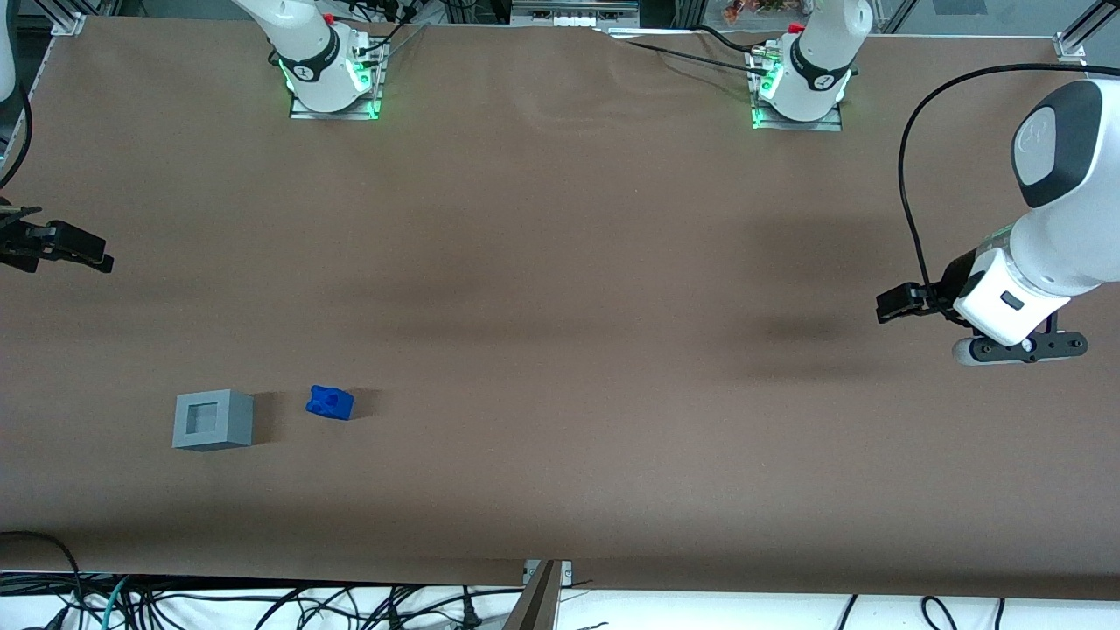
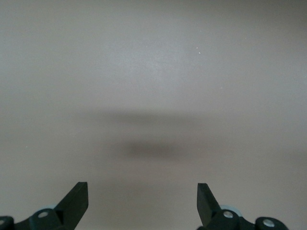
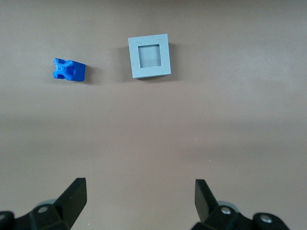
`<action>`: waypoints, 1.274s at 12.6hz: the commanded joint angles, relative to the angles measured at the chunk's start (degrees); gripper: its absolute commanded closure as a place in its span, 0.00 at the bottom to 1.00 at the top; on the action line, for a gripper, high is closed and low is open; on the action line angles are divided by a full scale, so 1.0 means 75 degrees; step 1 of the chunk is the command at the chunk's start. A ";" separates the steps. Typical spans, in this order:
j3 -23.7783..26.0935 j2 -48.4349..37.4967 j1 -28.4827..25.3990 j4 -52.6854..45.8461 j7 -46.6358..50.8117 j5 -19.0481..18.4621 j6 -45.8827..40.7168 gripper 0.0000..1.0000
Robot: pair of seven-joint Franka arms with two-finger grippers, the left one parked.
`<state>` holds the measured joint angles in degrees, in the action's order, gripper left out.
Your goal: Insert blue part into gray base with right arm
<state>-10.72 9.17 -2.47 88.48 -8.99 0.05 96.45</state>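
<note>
Two task pieces sit on the brown table (image 1: 560,262) toward the working arm's end: the gray base (image 1: 213,420) and the blue part (image 1: 329,402), near each other but apart, with bare table between them. The front view shows them from an angle, so the base reads as a light gray cube with its side face visible and its square recess on the upper face. The right wrist view looks straight down, giving the gray base (image 3: 149,55) as a flat square frame around a paler square pocket, and the blue part (image 3: 68,70) lying on its side, blocky at one end with a lumpy, ribbed shape at the other. Both look like smooth matte plastic; the table covering is a plain, slightly rippled brown sheet.

Only the black tip of the right arm's gripper (image 1: 83,249) enters the front view, at the table's edge, farther from the front camera than both pieces. From the wrist camera, the gripper (image 3: 139,196) hangs above bare table, its two dark wedge-shaped fingers (image 3: 74,194) spread wide with nothing between them.
</note>
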 commanded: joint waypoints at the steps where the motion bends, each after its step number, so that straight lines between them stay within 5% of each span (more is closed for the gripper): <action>1: 0.0094 -0.0051 0.0095 -0.0031 -0.0021 -0.0054 -0.0051 0.00; 16: 0.0117 0.0089 0.0002 -0.0020 0.0096 -0.0065 0.0019 0.00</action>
<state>-10.68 9.22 -2.46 88.49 -8.98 0.05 96.46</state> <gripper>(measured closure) 0.000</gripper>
